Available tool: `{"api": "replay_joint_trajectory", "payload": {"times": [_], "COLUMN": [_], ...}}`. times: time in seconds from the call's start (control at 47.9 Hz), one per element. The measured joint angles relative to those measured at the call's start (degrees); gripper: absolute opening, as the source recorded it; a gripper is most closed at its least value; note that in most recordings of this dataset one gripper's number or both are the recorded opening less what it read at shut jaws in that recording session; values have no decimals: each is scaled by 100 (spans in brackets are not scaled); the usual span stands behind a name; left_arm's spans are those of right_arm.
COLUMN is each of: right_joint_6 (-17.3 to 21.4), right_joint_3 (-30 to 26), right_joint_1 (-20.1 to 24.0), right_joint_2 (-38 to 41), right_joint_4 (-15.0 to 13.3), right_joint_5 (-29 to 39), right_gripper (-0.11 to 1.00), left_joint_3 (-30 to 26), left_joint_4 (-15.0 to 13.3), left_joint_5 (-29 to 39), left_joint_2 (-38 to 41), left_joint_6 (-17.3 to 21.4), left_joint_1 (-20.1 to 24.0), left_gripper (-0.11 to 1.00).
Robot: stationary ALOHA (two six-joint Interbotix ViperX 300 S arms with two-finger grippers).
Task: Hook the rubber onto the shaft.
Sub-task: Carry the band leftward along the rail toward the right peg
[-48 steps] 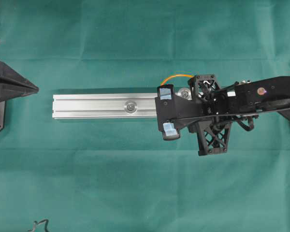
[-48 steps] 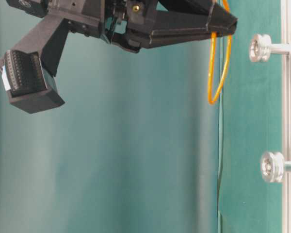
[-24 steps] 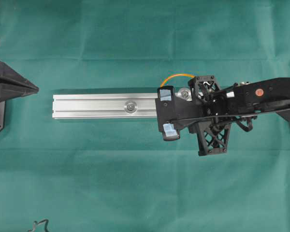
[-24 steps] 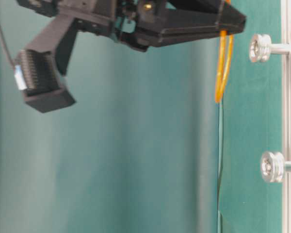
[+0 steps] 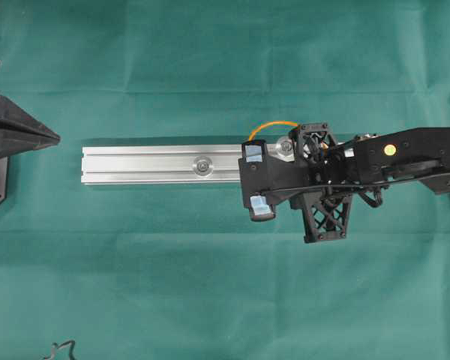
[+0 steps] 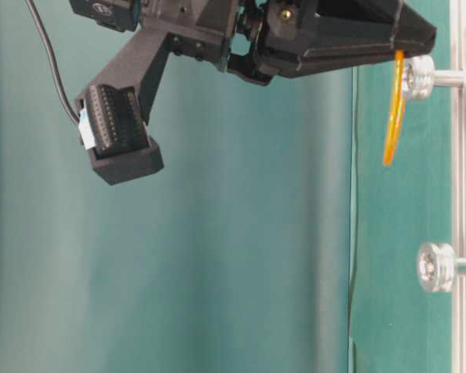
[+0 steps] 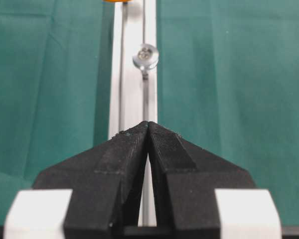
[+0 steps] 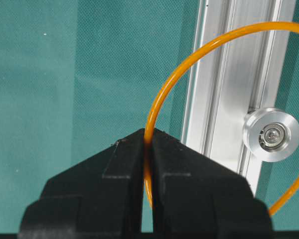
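The rubber [image 8: 157,114] is pinched in the right pincer [image 8: 146,142], hanging just beside the shaft [image 6: 416,77] on the rail [image 5: 161,164]. Compared with a second ago it's been brought much closer, so hooking looks near, though it's not looped on yet. The left pincer [image 7: 148,127] is pressed together, parked well apart.

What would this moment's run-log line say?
right fingers: shut on thin orange rubber band | band: beside pulley shaft on silver aluminium rail, not hooked | left fingers: shut, empty
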Motion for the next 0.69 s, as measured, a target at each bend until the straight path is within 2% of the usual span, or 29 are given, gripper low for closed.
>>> {"api": "replay_joint_trajectory", "payload": {"times": [0.69], "right_joint_6": [9], "right_joint_3": [0], "right_joint_1": [53], "right_joint_2": [0], "right_joint_4": [9], "right_joint_5": [0], "right_gripper": [5], "left_joint_3": [0], "left_joint_4": [0], "left_joint_5": [0], "left_joint_2": [9], "left_joint_6": [0], "left_joint_1": [0], "left_gripper": [2]}}
